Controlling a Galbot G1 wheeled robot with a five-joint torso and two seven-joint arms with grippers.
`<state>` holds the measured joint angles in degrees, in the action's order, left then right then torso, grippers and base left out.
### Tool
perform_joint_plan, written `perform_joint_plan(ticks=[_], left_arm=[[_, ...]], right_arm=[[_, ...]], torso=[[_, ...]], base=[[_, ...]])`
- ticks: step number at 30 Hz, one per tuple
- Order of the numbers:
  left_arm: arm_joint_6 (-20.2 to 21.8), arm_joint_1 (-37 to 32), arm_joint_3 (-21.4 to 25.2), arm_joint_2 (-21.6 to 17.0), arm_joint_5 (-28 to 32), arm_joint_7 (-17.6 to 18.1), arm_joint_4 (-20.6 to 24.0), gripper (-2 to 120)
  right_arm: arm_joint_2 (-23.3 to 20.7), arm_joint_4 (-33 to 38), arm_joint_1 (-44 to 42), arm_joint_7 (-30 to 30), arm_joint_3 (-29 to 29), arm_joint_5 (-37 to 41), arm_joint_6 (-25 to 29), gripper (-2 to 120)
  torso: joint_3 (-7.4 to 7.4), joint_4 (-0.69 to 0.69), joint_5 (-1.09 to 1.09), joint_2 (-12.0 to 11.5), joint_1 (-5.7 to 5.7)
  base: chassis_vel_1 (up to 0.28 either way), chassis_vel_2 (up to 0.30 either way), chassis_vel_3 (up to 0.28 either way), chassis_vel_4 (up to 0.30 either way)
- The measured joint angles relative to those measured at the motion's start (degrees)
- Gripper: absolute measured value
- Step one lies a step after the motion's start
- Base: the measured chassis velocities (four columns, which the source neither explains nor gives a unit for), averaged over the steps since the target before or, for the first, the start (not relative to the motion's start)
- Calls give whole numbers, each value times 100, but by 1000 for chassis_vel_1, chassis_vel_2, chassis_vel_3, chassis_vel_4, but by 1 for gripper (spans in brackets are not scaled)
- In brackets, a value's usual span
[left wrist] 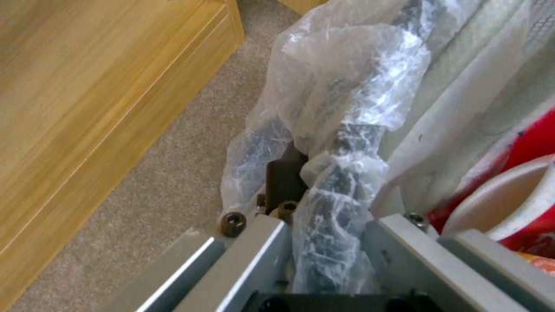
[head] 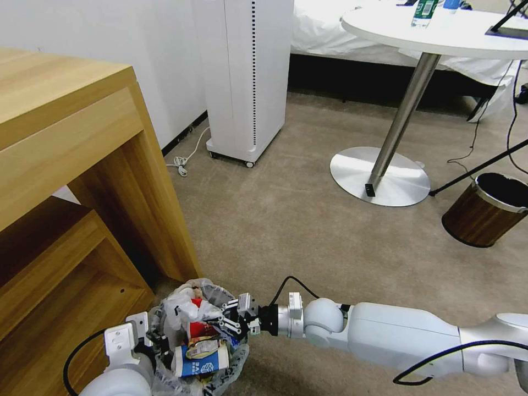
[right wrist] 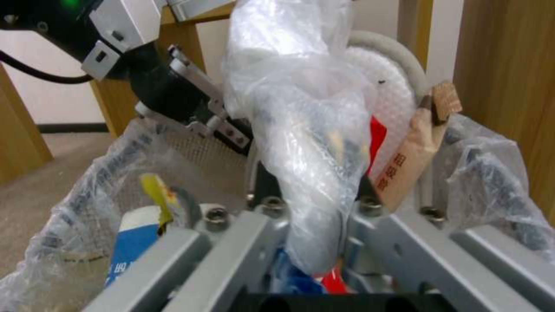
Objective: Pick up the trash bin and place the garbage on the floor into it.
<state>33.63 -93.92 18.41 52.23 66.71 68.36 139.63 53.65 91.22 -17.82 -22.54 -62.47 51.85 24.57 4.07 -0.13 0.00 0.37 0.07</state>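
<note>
Trash bin (head: 201, 352), lower left of head view, beside wooden desk (head: 71, 181) on beige floor (head: 308, 231). Left gripper (head: 157, 342) clamped on bagged rim at bin's left edge. Right gripper (head: 231, 319) over bin mouth, pinching crinkled plastic (right wrist: 301, 143); garbage (head: 201, 344) directly beneath; left arm nearer.

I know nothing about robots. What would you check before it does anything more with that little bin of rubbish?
1. Left gripper clamped on the trash bin rim, through the bag: ok.
2. Right gripper pinching a clear plastic bag over the bin: ok.
3. That plastic fully inside the bin: not ok, it sticks up.
4. Bin has room: not ok, the garbage is heaped.
5. Floor ahead free of litter: ok.
</note>
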Motion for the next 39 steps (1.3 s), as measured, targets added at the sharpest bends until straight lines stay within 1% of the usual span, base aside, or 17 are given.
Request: perform_joint_plan(ticks=[1, 2, 3, 6, 7, 10, 11, 12, 14, 15, 17, 18, 19, 23, 32, 35, 39], left_arm=[[-1, 0, -4, -2, -4, 0, -1, 0], [-2, -1, -7, -5, -14, 0, -2, 0], [-2, -1, -7, -5, -14, 0, -2, 0], [-2, -1, -20, 2, -37, 0, -10, 0], [-2, -1, -20, 2, -37, 0, -10, 0], [-2, -11, -35, 24, -72, -3, -19, 0], [-2, -11, -35, 24, -72, -3, -19, 0], [-3, -12, -36, 24, -76, -4, -21, 0], [-3, -8, -41, 23, -77, -5, -31, 0], [-3, -8, -41, 23, -77, -5, -31, 0], [-3, -7, -46, 23, -80, -5, -34, 0], [-3, -8, -48, 31, -87, -5, -34, 0], [-3, -8, -48, 31, -87, -5, -34, 0], [-1, -6, -62, 73, -124, -5, -37, 0], [23, 6, -60, 100, -73, 1, -65, 0], [35, 14, -73, 108, -46, -1, -69, 0], [35, 28, -76, 112, -29, -10, -69, 0]], right_arm=[[0, -6, -12, 1, -1, -8, 2, 15], [7, -11, -33, 9, -5, -14, 10, 24], [7, -11, -33, 9, -5, -14, 10, 24], [56, -44, 19, 33, -26, -9, 15, 38], [56, -44, 19, 33, -26, -9, 15, 38], [115, -96, 159, 51, -55, 16, 19, 53], [115, -96, 159, 51, -55, 16, 19, 53], [125, -97, 201, 55, -60, 19, 23, 56], [140, -76, 296, 57, -72, 58, 19, 67], [140, -76, 296, 57, -72, 58, 19, 67], [148, -46, 362, 57, -97, 94, 8, 76], [159, -27, 394, 75, -106, 102, 6, 82], [159, -27, 394, 75, -106, 102, 6, 82], [166, -1, 406, 125, -112, 95, -3, 98], [109, 154, 429, 145, -23, 147, -5, 100], [29, 369, 486, 145, 56, 222, -35, 100], [-176, 789, 542, 147, 365, 282, -58, 100]], torso=[[0, 0, 0, 0, 0], [0, 0, 0, 0, 0], [0, 0, 0, 0, 0], [0, 0, 0, 0, 0], [0, 0, 0, 0, 0], [0, 0, 0, 0, 0], [0, 0, 0, 0, 0], [0, 0, 0, 0, 0], [0, 0, 0, 0, 0], [0, 0, 0, 0, 0], [0, 0, 0, 0, 0], [0, 0, 0, 0, 0], [0, 0, 0, 0, 0], [0, 0, 0, 0, 0], [0, 0, 0, 0, 0], [0, 0, 0, 0, 0], [0, 0, 0, 0, 0]], base=[[0, 0, 0, 0], [0, 0, 0, 0], [0, 0, 0, 0], [0, 0, 0, 0], [0, 0, 0, 0], [0, 0, 0, 0], [0, 0, 0, 0], [0, 0, 0, 0], [0, 0, 0, 0], [0, 0, 0, 0], [0, 0, 0, 0], [0, 0, 0, 0], [0, 0, 0, 0], [0, 0, 0, 0], [0, 0, 0, 0], [0, 0, 0, 0], [0, 0, 0, 0]])
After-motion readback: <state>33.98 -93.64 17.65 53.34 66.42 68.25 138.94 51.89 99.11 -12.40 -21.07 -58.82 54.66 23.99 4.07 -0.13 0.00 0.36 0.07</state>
